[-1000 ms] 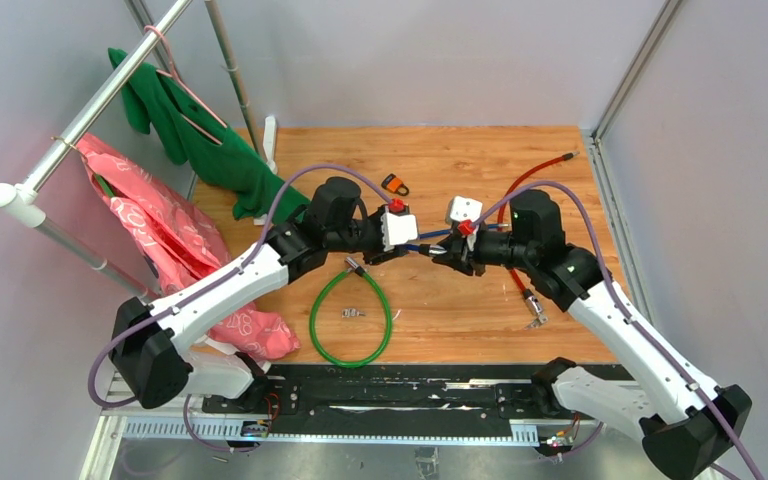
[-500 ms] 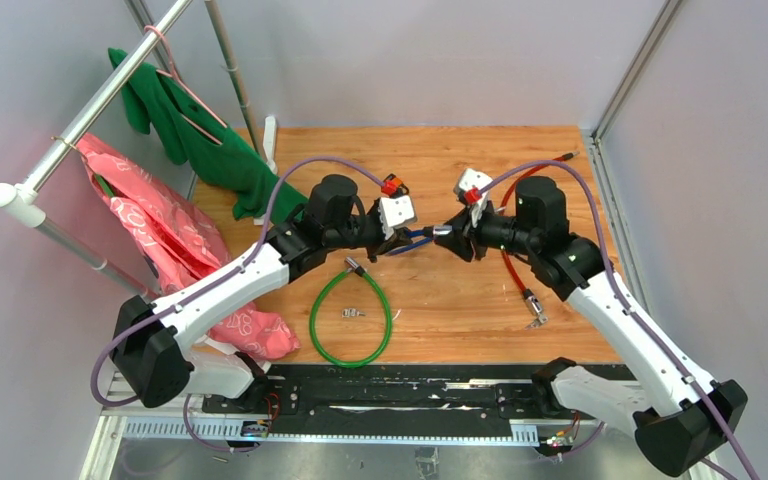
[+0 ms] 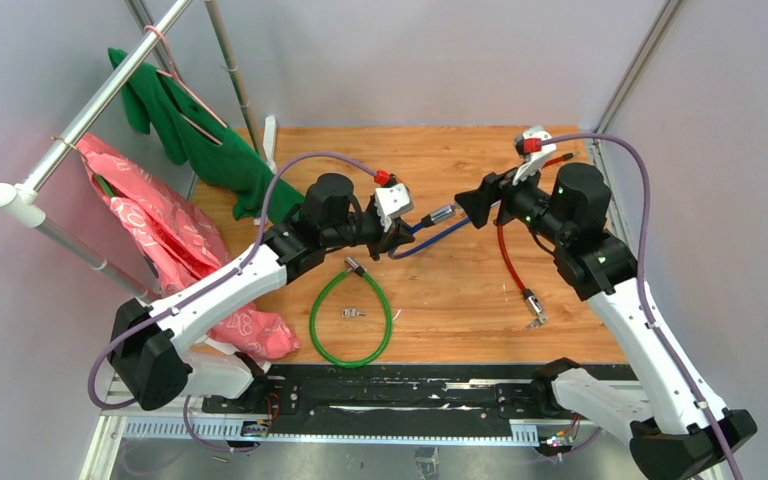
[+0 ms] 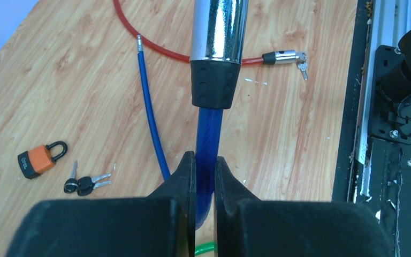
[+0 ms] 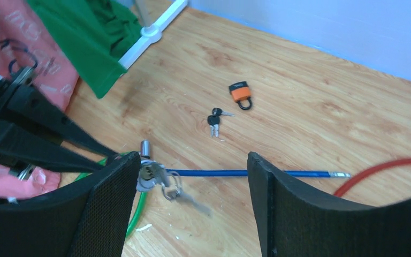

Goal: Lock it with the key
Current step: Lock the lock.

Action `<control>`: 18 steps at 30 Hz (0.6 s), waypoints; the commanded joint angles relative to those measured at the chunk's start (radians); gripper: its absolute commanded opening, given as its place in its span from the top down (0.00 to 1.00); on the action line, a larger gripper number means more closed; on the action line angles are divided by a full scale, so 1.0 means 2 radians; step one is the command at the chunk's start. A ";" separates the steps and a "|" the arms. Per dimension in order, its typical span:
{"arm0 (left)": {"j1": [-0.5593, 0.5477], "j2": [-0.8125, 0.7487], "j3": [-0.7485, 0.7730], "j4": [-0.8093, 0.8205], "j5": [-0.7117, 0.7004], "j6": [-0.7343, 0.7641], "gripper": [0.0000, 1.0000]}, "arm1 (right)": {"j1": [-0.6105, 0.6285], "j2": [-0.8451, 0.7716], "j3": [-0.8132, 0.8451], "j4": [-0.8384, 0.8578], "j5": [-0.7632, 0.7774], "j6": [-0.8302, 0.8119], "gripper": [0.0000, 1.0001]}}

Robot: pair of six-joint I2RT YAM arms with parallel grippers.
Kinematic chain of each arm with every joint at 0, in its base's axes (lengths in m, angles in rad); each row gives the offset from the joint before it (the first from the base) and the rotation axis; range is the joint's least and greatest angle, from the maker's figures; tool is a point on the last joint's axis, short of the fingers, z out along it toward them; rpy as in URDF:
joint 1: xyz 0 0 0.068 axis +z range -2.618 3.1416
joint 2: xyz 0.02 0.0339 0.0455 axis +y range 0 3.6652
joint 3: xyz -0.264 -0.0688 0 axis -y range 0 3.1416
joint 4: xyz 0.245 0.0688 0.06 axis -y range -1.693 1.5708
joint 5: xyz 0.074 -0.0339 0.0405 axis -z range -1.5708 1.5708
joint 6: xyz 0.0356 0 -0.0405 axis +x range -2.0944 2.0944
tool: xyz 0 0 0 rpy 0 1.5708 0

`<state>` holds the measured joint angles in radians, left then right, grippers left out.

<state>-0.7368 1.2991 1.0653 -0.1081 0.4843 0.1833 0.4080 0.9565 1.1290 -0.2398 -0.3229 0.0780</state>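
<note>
While the left gripper [image 4: 205, 160] is clamping the blue cable [image 4: 207, 136] just behind its chrome lock head [image 4: 218, 27], the right gripper [image 5: 191, 158] is hanging wide open just beside that head, gripping nothing; the key bunch [image 5: 163, 184] is dangling, blurred, at the head.

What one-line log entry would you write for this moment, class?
left tool: shut on blue cable lock | right tool: open, empty | keys: hanging at lock head | pin end: unlatched
</note>
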 commanded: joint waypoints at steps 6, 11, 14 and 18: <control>0.022 -0.013 0.004 -0.013 0.099 -0.013 1.00 | -0.082 -0.010 -0.045 -0.004 0.226 0.159 0.28; 0.027 -0.017 0.001 -0.048 0.108 -0.047 1.00 | -0.106 0.057 -0.079 -0.003 0.252 0.241 0.33; 0.027 -0.022 -0.008 -0.033 0.110 -0.092 1.00 | -0.106 0.124 -0.081 0.004 0.232 0.282 0.33; 0.027 -0.020 -0.013 -0.001 0.112 -0.134 1.00 | -0.105 0.229 -0.052 0.012 0.191 0.312 0.32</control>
<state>-0.6876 1.2831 1.0504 -0.1738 0.6678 0.0307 0.2066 1.2774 0.9882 -0.2214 0.0982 0.5838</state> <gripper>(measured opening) 0.077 0.676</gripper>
